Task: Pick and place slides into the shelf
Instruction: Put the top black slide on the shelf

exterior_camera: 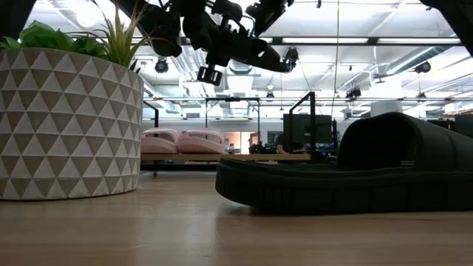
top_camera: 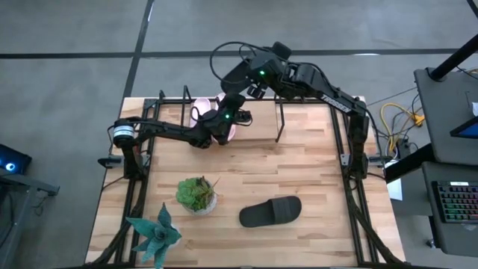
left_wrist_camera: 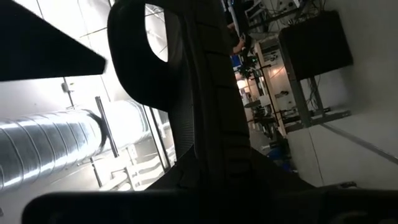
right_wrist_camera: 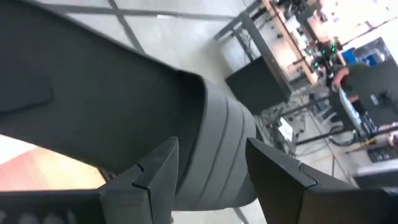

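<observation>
A wooden table (top_camera: 299, 179) is seen from above, with two dark robot arms meeting over its far edge. Four slide sandals can be counted. Two pale pink slides (exterior_camera: 181, 140) sit side by side on the low black wire shelf (top_camera: 280, 119) at the far side of the table. One black slide (top_camera: 270, 212) lies flat on the near part of the table, right of centre, well apart from the shelf. A second black slide (left_wrist_camera: 199, 106) is lifted in the air above the shelf area, between the two grippers.

The left gripper (top_camera: 222, 123) reaches in from the table's left side, just beside the pink slides; its wrist view is filled by the raised black slide's sole and strap, which it appears to be gripping. The right gripper (right_wrist_camera: 208, 171) comes from the right, high over the far edge, its two fingers (right_wrist_camera: 152, 174) partly open around the ribbed edge of that same black slide.

Two potted plants stand near the front left: a green succulent in a patterned white pot (top_camera: 198, 194) and a spiky blue-green plant (top_camera: 155, 233) beside it.
</observation>
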Tool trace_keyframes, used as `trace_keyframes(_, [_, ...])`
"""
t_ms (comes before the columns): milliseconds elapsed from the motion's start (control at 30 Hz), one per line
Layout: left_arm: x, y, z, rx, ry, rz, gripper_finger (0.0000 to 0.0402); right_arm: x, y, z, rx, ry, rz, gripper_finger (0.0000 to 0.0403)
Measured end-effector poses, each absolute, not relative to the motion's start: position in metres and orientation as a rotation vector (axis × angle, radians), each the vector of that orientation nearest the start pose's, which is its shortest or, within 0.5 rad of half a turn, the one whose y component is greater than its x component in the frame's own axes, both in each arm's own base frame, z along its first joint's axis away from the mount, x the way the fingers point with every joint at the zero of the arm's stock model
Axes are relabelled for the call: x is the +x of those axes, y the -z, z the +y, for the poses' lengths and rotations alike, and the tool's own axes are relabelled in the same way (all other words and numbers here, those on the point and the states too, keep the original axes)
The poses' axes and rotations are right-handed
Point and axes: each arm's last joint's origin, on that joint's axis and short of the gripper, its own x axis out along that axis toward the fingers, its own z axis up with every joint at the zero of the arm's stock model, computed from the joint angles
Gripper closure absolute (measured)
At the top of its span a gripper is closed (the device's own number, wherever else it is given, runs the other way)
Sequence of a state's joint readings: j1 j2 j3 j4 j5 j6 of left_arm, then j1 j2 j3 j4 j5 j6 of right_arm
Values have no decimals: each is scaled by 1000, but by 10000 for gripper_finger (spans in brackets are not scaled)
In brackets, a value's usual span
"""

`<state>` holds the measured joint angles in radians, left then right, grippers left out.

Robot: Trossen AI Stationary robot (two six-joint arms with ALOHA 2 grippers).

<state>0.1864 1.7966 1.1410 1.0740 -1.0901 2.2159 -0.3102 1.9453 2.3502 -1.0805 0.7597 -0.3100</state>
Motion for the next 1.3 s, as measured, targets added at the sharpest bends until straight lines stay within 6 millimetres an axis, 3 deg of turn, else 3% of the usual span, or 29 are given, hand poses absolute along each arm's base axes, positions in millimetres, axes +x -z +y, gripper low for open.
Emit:
trace_keyframes(800, [375, -292, 98, 1697, -1034, 1044, 358, 352, -443, -134, -301, 957, 865, 225])
trace_keyframes(1300, [380, -295, 87, 1775, -976, 914, 359, 349, -442, -136, -343, 992, 905, 225])
